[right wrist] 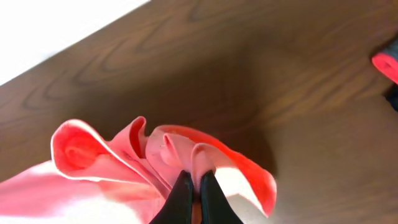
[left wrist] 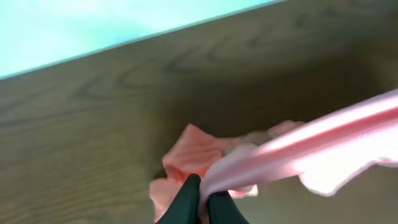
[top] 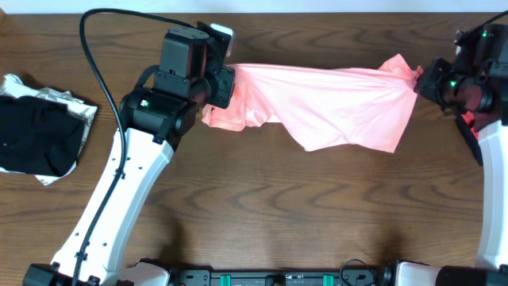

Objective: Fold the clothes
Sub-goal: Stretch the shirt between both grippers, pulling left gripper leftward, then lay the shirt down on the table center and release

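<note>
Dark wood table (top: pixel 278 206), seen from overhead. Both arms are at the far side, well apart, one on the left and one on the right.

The clothes: a single salmon-pink T-shirt (top: pixel 333 103), stretched out between the two grippers across the far middle of the table. Its far edge runs fairly straight from one gripper to the other. The near edge hangs lower on the right side than on the left. Plain pink fabric faces up. I cannot tell whether the lower part rests on the wood.

Left gripper (top: pixel 232 86): closed on the shirt's left end. In the left wrist view the gripper (left wrist: pixel 205 198) has its dark fingers pressed together with a bunch of shirt (left wrist: pixel 323 137) between them. A small wad sits past the tips, and a pulled band of fabric leads away to the right.

Right gripper (top: pixel 421 79): closed on the shirt's right end, where the cloth gathers to a point. In the right wrist view the gripper (right wrist: pixel 198 193) pinches ruffled folds of shirt (right wrist: pixel 124 168) that fan out beyond the fingertips.

Far left of the table, well apart from the shirt: a black garment (top: pixel 36 135) lying on a crinkled pale sheet (top: pixel 78 107).

A black cable (top: pixel 99 71) loops over the left arm.

A red object (right wrist: pixel 387 62) shows at the right edge of the right wrist view. I cannot tell what it is.
</note>
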